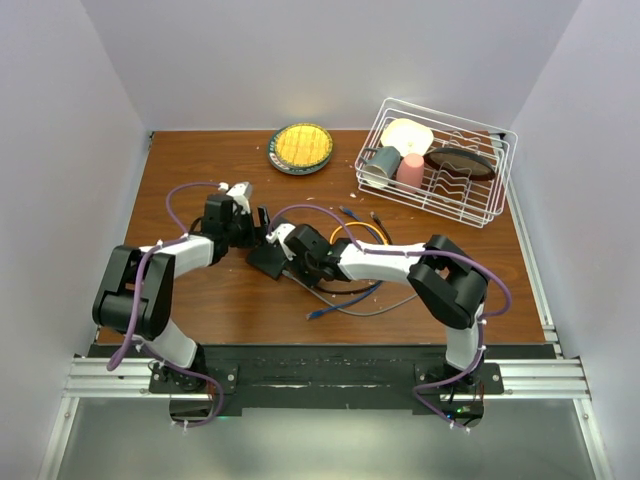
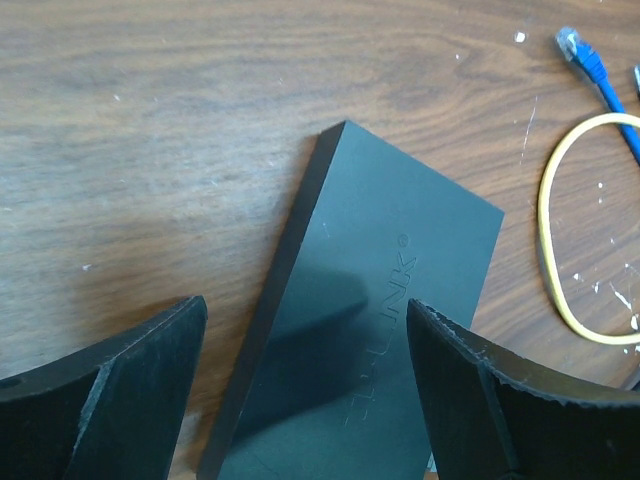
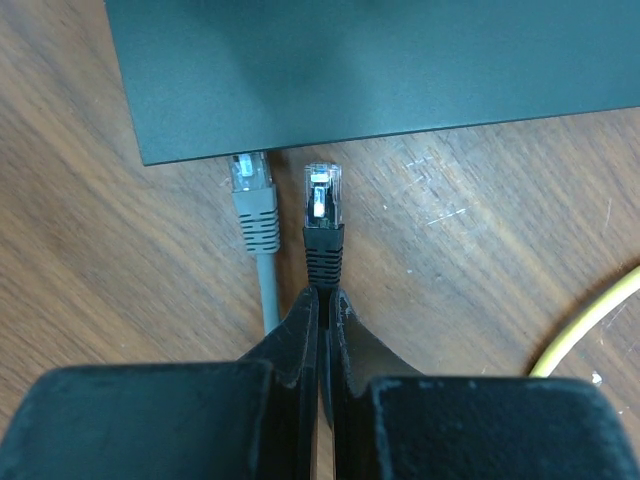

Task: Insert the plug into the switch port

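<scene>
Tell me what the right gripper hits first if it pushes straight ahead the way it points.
The black plug held in the right gripper leads and would meet the near edge of the black switch first, just beside the grey plug. Whether it would slide in or butt against it is unclear.

The switch [image 3: 350,70] is cut off by the right wrist view's top edge, and its ports are hidden under its near edge. At that edge the tip of the grey plug [image 3: 252,190] vanishes. Just beside it, the black plug [image 3: 322,215] has its cable hidden between the pinched fingers of the right gripper [image 3: 323,298].
</scene>
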`<state>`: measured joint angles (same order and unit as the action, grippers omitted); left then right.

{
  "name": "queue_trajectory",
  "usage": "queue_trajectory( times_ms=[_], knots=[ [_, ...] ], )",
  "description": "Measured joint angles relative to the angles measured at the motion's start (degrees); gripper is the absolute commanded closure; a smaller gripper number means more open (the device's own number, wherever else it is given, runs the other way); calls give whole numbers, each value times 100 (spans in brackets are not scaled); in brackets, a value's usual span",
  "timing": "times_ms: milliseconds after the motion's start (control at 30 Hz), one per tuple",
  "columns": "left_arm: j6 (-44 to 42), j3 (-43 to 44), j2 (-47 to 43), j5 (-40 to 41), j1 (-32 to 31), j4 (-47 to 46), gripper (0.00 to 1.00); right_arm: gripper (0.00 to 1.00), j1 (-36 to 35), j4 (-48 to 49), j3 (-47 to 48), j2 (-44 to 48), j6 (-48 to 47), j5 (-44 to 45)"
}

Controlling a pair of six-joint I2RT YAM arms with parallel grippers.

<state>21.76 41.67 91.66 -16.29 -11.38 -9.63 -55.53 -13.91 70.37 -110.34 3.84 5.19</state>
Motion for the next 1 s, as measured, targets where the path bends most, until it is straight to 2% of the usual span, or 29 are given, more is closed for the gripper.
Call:
queue_trajectory(
  times_ms=[1000],
  knots=[
    [-9, 11, 317, -400, 2, -323, 18, 100, 85, -24, 76, -42, 61, -22]
  ],
)
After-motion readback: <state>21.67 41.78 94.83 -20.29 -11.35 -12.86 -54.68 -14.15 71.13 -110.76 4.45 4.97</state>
